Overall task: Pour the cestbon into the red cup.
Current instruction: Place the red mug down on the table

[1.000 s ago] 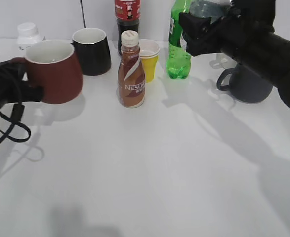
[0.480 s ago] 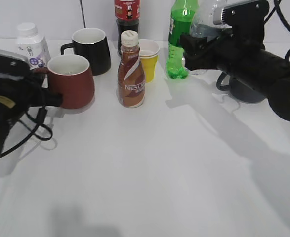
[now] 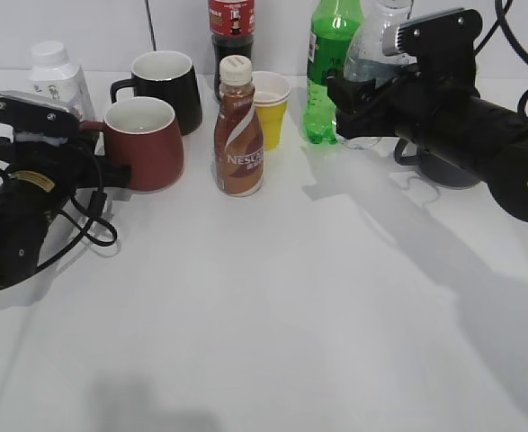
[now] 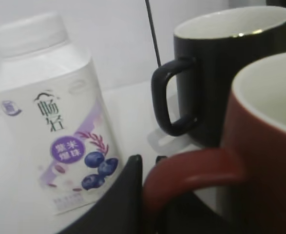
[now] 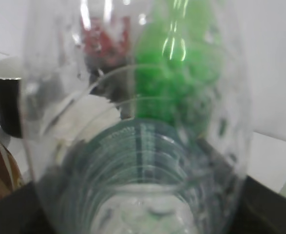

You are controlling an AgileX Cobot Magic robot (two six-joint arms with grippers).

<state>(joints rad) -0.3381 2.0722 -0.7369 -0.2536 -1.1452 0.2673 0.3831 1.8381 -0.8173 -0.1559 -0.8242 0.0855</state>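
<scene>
- The left gripper pinched the red cup by its handle, steadying it left of the Nescafe bottle, ready to let go after the pour.
- The right gripper clamped the cestbon upright, to the right of the Nescafe bottle beside the green soda bottle, lowering it after the pour.

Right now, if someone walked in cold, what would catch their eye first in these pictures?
Probably the red cup at the left, its handle pinched by the left gripper, beside a black mug. Next, the clear cestbon held upright by the right gripper at the back right, next to a green soda bottle. Between them stands a brown Nescafe bottle.
</scene>
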